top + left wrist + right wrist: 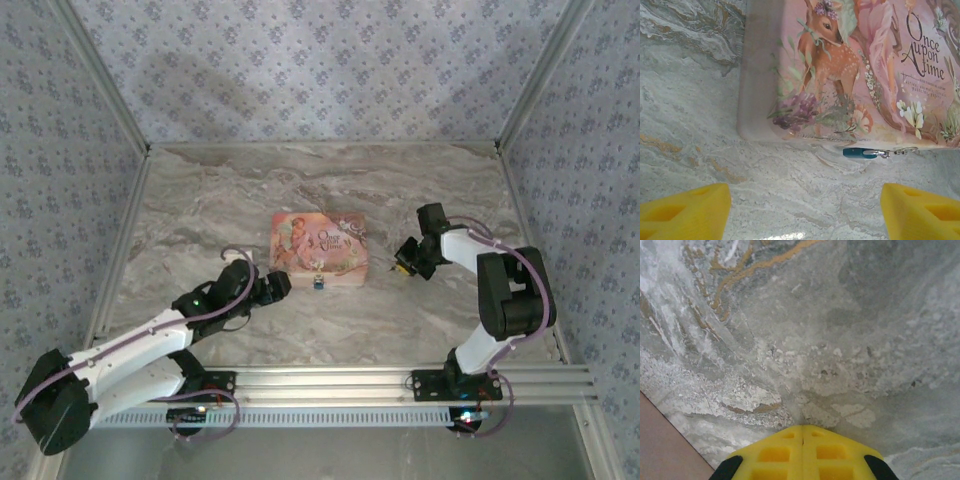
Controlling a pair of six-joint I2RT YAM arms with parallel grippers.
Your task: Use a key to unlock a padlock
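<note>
The padlock is a tiny blue body with a silvery end, hanging from the clasp on the near wall of the pink picture tin. From above, the padlock sits at the middle of the tin's front edge. My left gripper is open just short of the padlock and slightly to its left, its yellow fingers spread wide over bare marble. To the right of the tin, my right gripper is shut, tips together and pointing down at the table. No key is visible between its fingers; the key is hidden or out of view.
The marble table is walled by patterned panels at the back and sides. A metal rail runs along the near edge by the arm bases. A pinkish flat surface cuts the lower left corner of the right wrist view.
</note>
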